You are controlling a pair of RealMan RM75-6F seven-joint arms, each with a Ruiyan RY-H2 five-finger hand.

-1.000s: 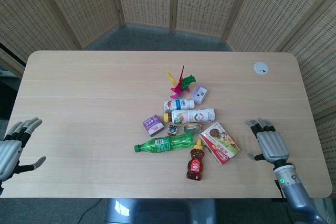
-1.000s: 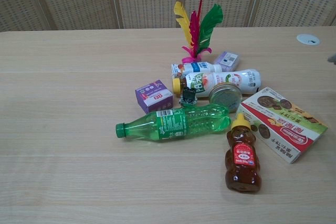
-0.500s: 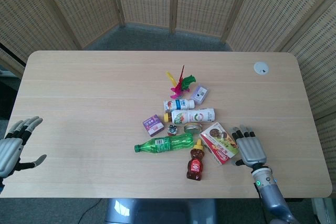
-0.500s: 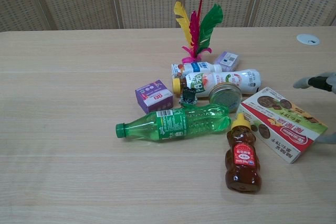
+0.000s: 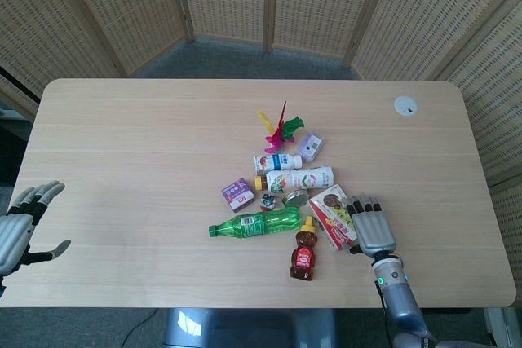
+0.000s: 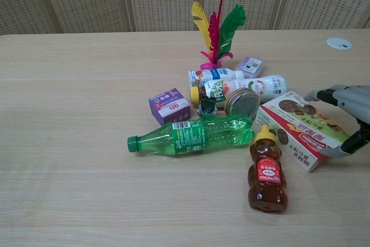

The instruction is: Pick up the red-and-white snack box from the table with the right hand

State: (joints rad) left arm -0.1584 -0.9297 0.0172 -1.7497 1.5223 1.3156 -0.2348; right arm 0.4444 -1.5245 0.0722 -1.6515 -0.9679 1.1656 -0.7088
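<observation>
The red-and-white snack box (image 5: 329, 212) (image 6: 295, 128) lies flat on the table, at the right edge of a cluster of items. My right hand (image 5: 372, 226) (image 6: 348, 111) rests beside the box's right end, fingertips against it and thumb (image 6: 342, 149) against its near right corner. The fingers are spread, not closed around the box. My left hand (image 5: 19, 226) hovers at the table's left edge, fingers apart and empty; only the head view shows it.
Touching the box are a honey bear bottle (image 5: 304, 252) (image 6: 267, 172) and a tilted round tin (image 5: 295, 198) (image 6: 241, 103), with a lying green bottle (image 5: 257, 222) (image 6: 193, 135) beside them. Behind are white bottles (image 6: 243, 89), a purple box (image 6: 169, 106) and a feather shuttlecock (image 6: 215, 33).
My right hand moved left from the table's right side against the box's right end. The box slid and turned slightly left, tipping the tin. The left hand stayed put.
</observation>
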